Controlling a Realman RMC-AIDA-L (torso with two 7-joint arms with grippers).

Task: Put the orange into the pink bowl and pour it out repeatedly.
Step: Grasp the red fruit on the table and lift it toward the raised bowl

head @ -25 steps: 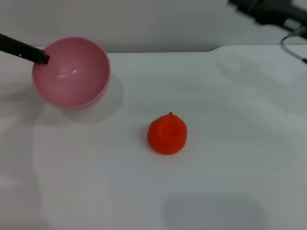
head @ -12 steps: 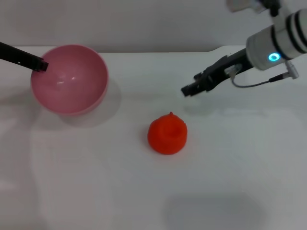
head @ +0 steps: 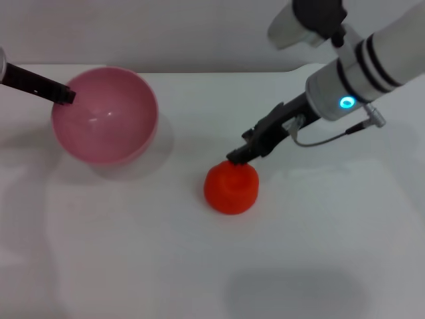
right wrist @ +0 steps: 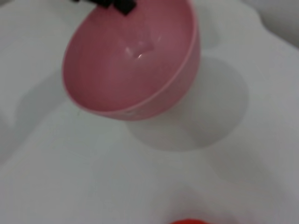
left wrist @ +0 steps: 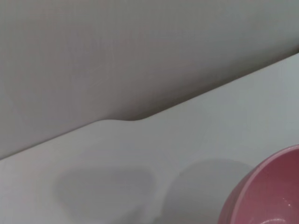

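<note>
The orange (head: 230, 188) lies on the white table near the middle; only a sliver of the orange (right wrist: 187, 221) shows in the right wrist view. My right gripper (head: 240, 155) has come down from the right and hovers at the fruit's top far edge, touching or almost touching it. The pink bowl (head: 105, 123) is held up off the table at the far left, tipped slightly, and is empty. My left gripper (head: 64, 95) is shut on its left rim. The right wrist view shows the pink bowl (right wrist: 135, 60) and the left gripper (right wrist: 119, 4). In the left wrist view only the pink bowl (left wrist: 266, 196) rim appears.
The white table (head: 199, 266) ends at a back edge with a small step (head: 300, 66) toward the right. A grey wall (head: 166, 30) stands behind it. A loose cable (head: 325, 136) hangs from my right wrist.
My right arm swung in from the top right and came down to the orange. The left gripper lowered the bowl and shifted it slightly right. The orange stayed put.
</note>
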